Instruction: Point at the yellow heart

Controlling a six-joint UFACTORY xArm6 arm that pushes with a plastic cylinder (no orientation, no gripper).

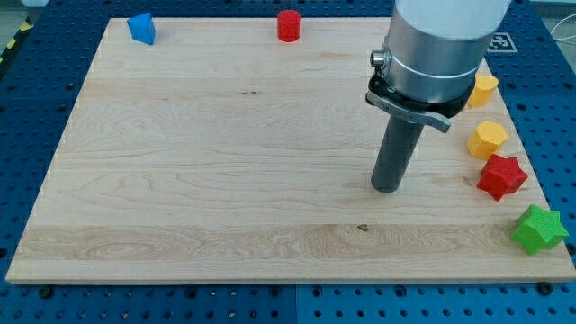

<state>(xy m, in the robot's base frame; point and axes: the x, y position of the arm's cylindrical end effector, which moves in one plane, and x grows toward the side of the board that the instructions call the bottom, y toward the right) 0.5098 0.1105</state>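
Note:
Two yellow blocks sit near the board's right edge. The upper yellow block point(485, 88) is partly hidden behind the arm's grey body, so I cannot tell its shape. The lower yellow block point(487, 139) looks blunt and many-sided; I cannot tell which of the two is the heart. My tip point(387, 188) rests on the board to the left of both, about a hundred pixels left of and below the lower yellow block. It touches no block.
A red star point(501, 176) lies just below the lower yellow block and a green star point(539, 229) at the lower right corner. A blue block point(141, 28) and a red cylinder point(288, 25) sit along the wooden board's point(180, 180) top edge.

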